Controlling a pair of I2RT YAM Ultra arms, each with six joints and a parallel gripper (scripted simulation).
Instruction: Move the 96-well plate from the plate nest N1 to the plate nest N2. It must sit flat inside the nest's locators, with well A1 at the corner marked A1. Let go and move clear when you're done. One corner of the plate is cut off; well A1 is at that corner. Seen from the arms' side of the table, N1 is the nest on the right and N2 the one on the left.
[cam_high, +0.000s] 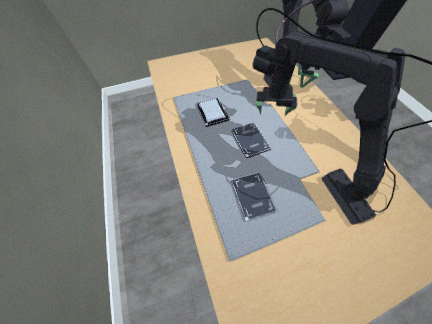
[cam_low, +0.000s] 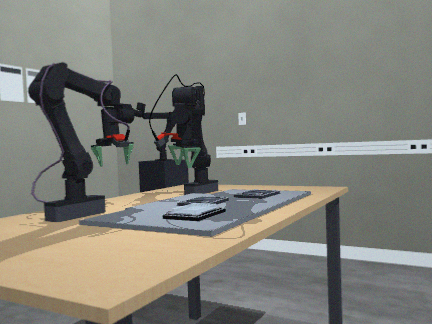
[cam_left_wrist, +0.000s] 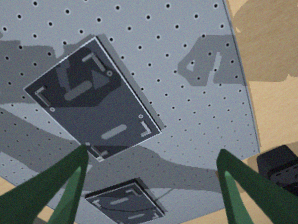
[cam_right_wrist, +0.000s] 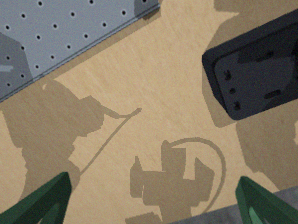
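Note:
The white 96-well plate (cam_high: 212, 110) (cam_low: 196, 210) sits in the dark nest N1 (cam_high: 217, 123), the rightmost seen from the arms' side. Its cut corner is too small to make out. The leftmost nest (cam_high: 254, 196) (cam_low: 257, 193) (cam_left_wrist: 121, 203), apparently N2, is empty; a pale dot shows at one corner. My left gripper (cam_high: 274, 111) (cam_low: 184, 165) (cam_left_wrist: 153, 153) is open and empty, high above the board's arm-side edge. My right gripper (cam_high: 306, 80) (cam_low: 114, 164) (cam_right_wrist: 154, 182) is open and empty, high above the table on the arms' side, away from the plate.
Another empty dark nest (cam_high: 251, 141) (cam_low: 212, 200) (cam_left_wrist: 95, 112) lies between N1 and the leftmost nest. All nests stand on a grey perforated board (cam_high: 300, 215) (cam_low: 115, 220) (cam_left_wrist: 150, 30) (cam_right_wrist: 25, 50). The left arm's base (cam_high: 350, 200) stands beside the board.

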